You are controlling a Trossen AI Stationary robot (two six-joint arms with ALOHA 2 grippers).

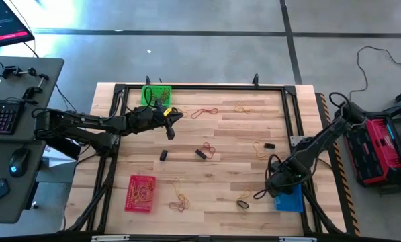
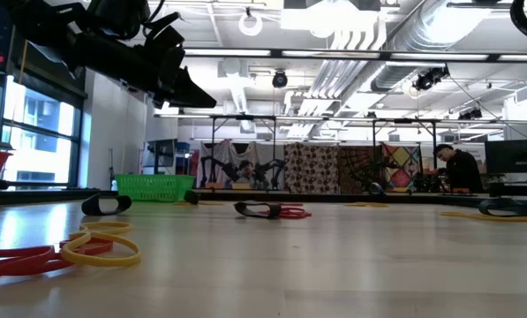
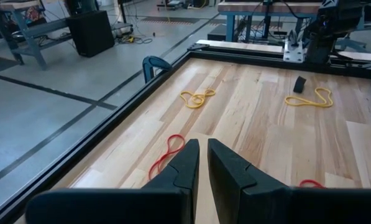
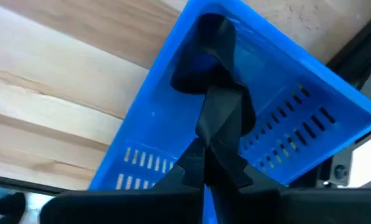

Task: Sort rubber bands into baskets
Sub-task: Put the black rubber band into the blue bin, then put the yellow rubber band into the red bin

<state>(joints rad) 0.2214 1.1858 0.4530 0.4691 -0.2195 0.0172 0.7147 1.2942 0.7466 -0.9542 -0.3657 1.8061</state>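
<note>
Pinched tight right at the lens, the right gripper (image 4: 210, 158) has its two fingers closed on a black rubber band (image 4: 211, 56). The band's loop sits in the blue basket (image 4: 284, 124). From above, that basket (image 1: 289, 199) is at the table's near right corner, with the right arm folded down over it.

Across the table, the left gripper (image 3: 202, 149) hovers in the air with its fingers drawn almost together, just a slit between them. I can see nothing caught in it. It hangs just beside the green basket (image 1: 154, 94), which stands at the far left corner of the wooden table (image 1: 240, 161).

Looking out past those left fingers, a red band (image 3: 166, 155) lies on the boards just ahead. Farther off are two yellow bands (image 3: 197, 98), well apart from each other, and a small black band (image 3: 299, 84) sits near the farther one.

The red basket (image 1: 141, 191) stands at the near left with several bands inside. More loops, tan, red and black, lie scattered over the middle of the table. At table height, a red loop (image 2: 16, 261) and a yellow loop (image 2: 104, 252) overlap in the foreground.
</note>
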